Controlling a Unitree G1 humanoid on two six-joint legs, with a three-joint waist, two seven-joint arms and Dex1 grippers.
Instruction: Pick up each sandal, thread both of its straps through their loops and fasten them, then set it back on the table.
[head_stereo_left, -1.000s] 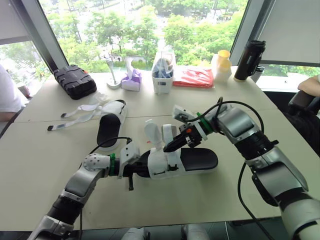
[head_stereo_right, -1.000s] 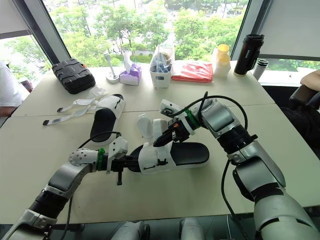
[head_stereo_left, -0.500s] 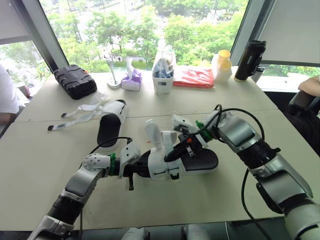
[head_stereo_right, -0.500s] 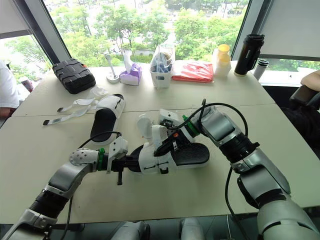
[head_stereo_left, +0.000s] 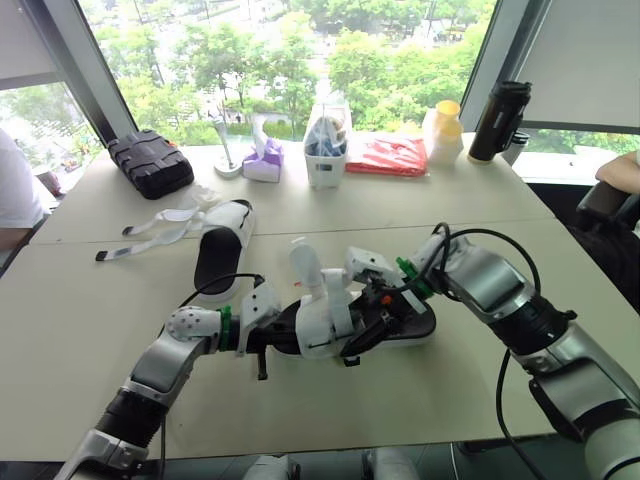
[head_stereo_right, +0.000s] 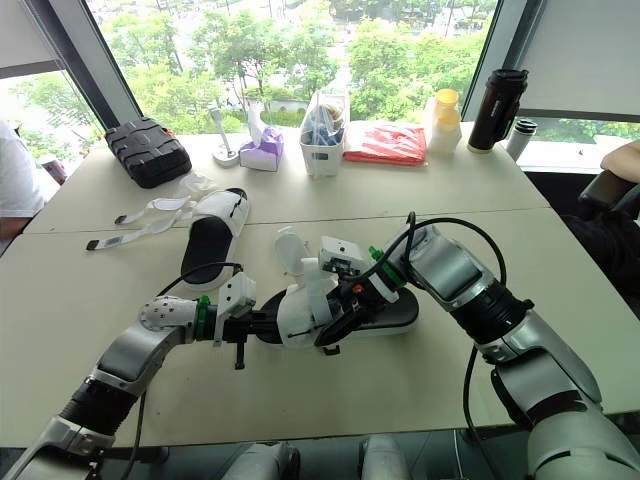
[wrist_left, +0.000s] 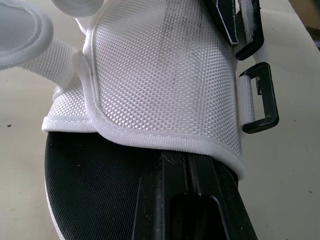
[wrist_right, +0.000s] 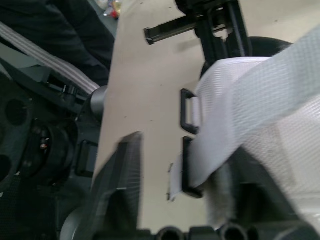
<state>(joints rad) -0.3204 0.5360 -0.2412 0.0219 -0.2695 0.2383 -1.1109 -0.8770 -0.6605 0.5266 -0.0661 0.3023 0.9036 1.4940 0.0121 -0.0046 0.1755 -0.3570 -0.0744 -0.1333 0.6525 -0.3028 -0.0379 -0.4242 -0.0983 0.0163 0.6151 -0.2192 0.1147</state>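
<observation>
While lying on desk, sandal entered at toe by closed left pincer. Right pincer beside black loops, grip unreadable. From right wrist: white strap across lower loop; from left wrist: woven upper.

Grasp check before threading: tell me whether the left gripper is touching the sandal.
Touching. Left wrist view: the left gripper lies inside the sandal, on its insole, tips under the white upper, no gap.
</observation>
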